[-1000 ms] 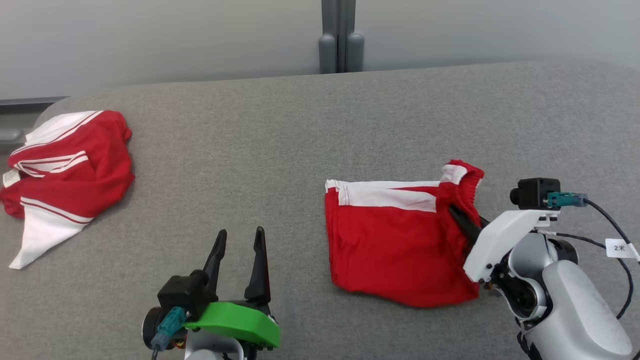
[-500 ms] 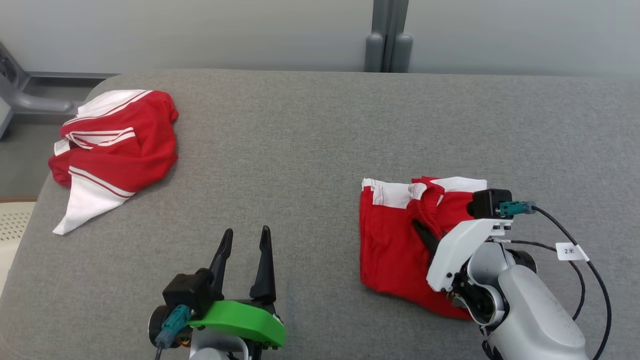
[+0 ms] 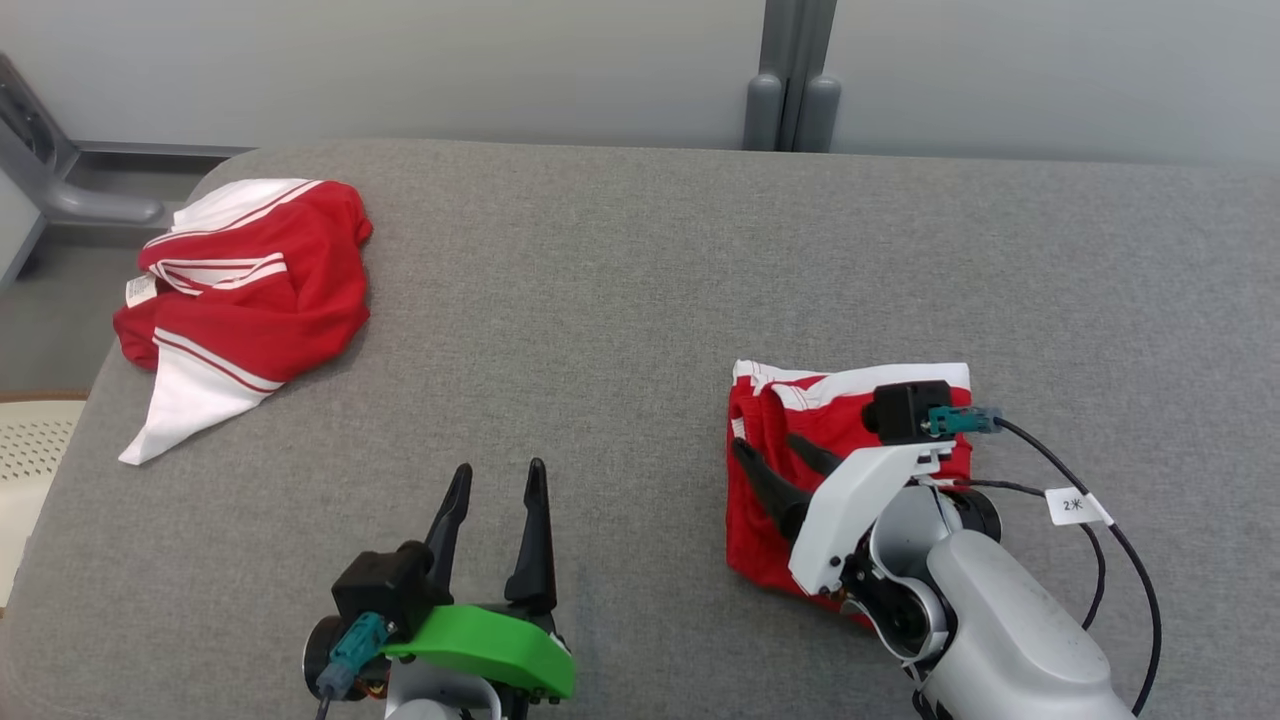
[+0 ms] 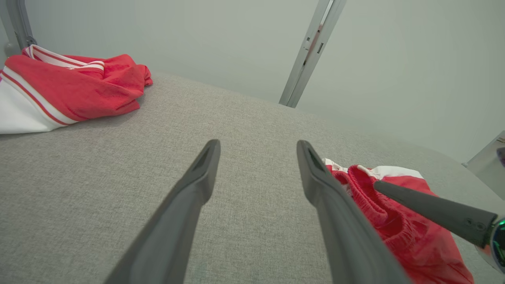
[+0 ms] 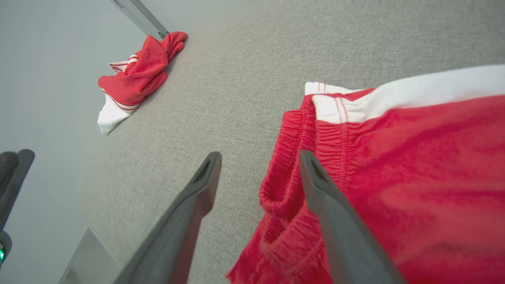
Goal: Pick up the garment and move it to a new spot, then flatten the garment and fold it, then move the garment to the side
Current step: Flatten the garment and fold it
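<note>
The middle of the grey table (image 3: 600, 300) is wide and open, so a gripper could pass there freely. Near the far left corner a crumpled red and white garment (image 3: 250, 300) is in the way. On the right lie folded red shorts (image 3: 752, 548), and the right gripper (image 3: 767, 443) is spread open low over their left edge. The left gripper (image 3: 500, 468) hangs open at the front, between the two.

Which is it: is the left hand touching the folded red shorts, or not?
Apart. The head view shows bare grey surface between the left hand and the folded red shorts.
</note>
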You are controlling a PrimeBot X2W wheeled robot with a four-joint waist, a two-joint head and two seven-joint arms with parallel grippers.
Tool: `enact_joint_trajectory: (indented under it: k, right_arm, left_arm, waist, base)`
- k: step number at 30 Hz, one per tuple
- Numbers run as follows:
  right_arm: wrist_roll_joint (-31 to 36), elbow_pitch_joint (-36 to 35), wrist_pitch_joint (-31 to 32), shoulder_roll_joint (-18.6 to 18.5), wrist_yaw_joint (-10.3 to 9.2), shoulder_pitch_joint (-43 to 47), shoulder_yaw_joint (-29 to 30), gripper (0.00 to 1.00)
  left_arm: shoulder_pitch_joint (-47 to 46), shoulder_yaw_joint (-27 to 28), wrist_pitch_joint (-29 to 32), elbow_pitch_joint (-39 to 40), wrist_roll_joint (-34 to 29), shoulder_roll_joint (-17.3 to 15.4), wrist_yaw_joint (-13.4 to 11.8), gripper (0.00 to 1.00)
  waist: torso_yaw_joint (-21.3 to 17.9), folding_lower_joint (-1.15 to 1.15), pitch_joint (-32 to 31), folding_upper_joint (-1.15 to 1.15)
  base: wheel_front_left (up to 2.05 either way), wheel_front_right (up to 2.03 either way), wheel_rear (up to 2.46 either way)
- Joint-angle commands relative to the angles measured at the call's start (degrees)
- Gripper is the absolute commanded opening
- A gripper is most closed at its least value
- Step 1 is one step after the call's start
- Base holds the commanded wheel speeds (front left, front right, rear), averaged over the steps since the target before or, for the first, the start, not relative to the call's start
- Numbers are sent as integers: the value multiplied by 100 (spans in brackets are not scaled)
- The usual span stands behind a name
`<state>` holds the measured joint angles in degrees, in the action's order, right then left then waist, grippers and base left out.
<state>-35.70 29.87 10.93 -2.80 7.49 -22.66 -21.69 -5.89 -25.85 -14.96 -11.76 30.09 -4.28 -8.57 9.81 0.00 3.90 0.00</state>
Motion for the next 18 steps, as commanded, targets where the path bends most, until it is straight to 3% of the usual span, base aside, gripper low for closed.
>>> enact_joint_trajectory:
  k: [1,7,18]
  right_arm:
    - [34,-31,-106,-20,0,-33,-9,100]
    - [629,-104,-638,-87,0,51,262,100]
    - [2135,-829,-1742,-125,0,781,1639,100]
  left_arm:
    - [35,8,-25,-26,5,8,23,100]
    - [-34,-26,-22,-106,-62,22,37,100]
    - [-94,260,-18,-313,-202,37,64,100]
  waist:
    - [-54,0,-41,0]
    - [-224,0,-184,0]
    - [-474,0,-393,0]
  base:
    - [0,0,0]
    - [0,0,0]
    - [0,0,0]
